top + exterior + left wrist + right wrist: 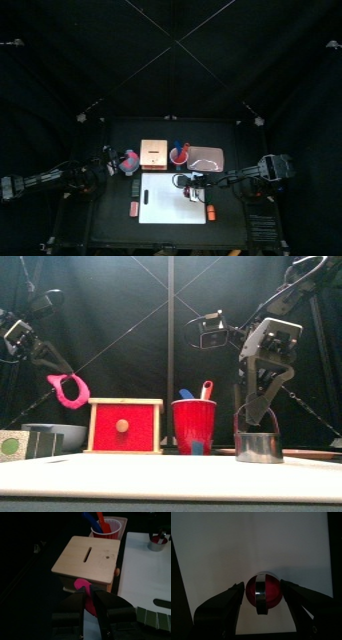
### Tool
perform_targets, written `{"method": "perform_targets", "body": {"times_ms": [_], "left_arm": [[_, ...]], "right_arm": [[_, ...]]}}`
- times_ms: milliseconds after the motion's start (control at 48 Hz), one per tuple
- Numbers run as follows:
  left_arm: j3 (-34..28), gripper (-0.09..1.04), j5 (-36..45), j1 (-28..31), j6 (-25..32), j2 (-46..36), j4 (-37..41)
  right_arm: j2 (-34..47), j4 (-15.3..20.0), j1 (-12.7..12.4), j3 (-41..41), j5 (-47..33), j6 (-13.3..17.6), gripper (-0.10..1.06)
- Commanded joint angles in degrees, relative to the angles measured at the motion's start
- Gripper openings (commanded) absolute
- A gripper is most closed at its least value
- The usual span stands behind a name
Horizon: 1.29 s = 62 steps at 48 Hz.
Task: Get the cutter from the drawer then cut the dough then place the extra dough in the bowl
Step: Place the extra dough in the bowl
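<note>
Left end effector (93,606) — pinching shut on a strip of pink dough (67,389), which is dangling in the air at the table's left and, in the front view, hanging over the blue-grey bowl (60,438). Wooden box (124,426) is standing next with its red drawer front facing forward, and just to its right the red cup (194,426) is holding a blue and a red toy knife. Right end effector (257,416) — gripping the wire handle of the metal cutter (258,446), which is sitting on the white cutting board (167,205) with red dough (271,594) showing inside its ring.
</note>
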Motion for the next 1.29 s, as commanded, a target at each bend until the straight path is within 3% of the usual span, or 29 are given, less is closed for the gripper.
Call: {"method": "perform_targets", "body": {"times_ms": [21, 167, 479, 833, 1104, 1292], "left_arm": [[-0.5, 0.57, -0.6, 0.4, -0.2, 2.4, 0.1], [-0.4, 0.64, -1.7, 1.4, -1.1, 4.3, -2.5], [0.8, 0.96, -1.9, 3.1, -2.6, 4.5, -13.4], [-0.9, 0.97, -2.8, 2.2, -2.3, 4.5, -13.7], [-2.7, 0.96, -9.1, -9.7, -1.9, 5.4, -6.7], [-2.1, 0.96, -21.4, -18.4, -2.3, 7.6, -0.5]], "right_arm": [[-1.1, 0.1, 0.1, -0.5, -0.5, 0.0, 0.92], [-1.1, 0.4, 0.1, -0.5, -0.5, 0.1, 0.92], [-1.1, 0.7, 0.1, -0.9, -0.4, 0.0, 0.92], [-1.1, 0.6, 0.1, -1.3, -0.4, 0.0, 0.92], [-1.9, -0.6, -0.4, -4.4, -1.7, -0.4, 0.91], [-5.3, -4.5, -0.4, -3.1, -11.3, -0.8, 0.91]]}}
